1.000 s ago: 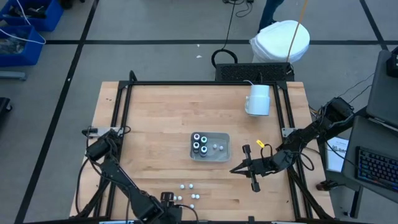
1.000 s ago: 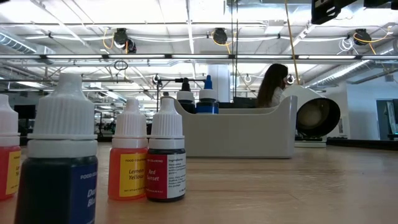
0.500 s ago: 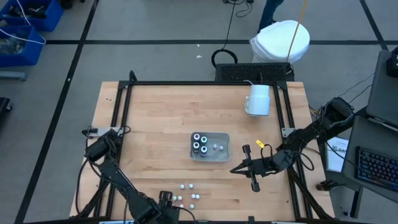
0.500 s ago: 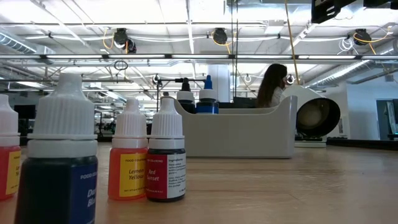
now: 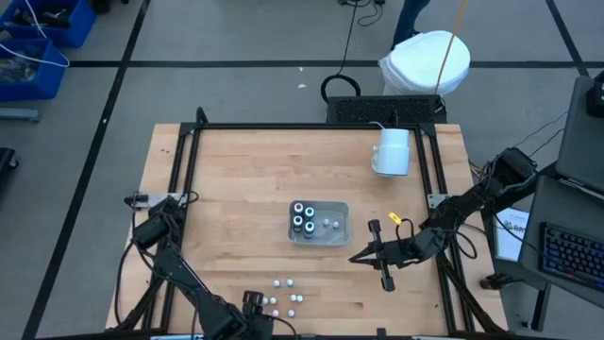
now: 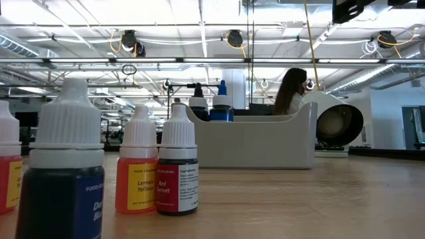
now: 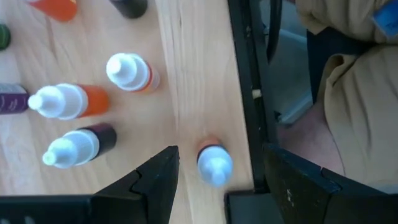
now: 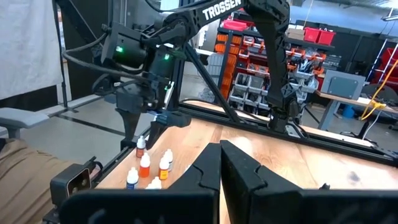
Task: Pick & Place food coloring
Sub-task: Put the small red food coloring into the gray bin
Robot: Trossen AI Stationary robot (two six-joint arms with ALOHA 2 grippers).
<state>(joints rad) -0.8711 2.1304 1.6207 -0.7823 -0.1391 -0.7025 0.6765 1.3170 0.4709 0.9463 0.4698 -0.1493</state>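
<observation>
Your left gripper (image 5: 253,304) beside loose dropper bottles (image 5: 288,297), clear tray (image 5: 319,222) holding dark pots (image 5: 303,216) farther ahead, right gripper (image 5: 357,256) beside the tray.

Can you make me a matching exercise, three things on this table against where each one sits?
Things:
1. white mug
2. clear tray
3. loose dropper bottles

Places:
A. near edge of the table, by the left gripper
B. middle of the table
C. far right part of the table

Pairs: 1-C, 2-B, 3-A
</observation>
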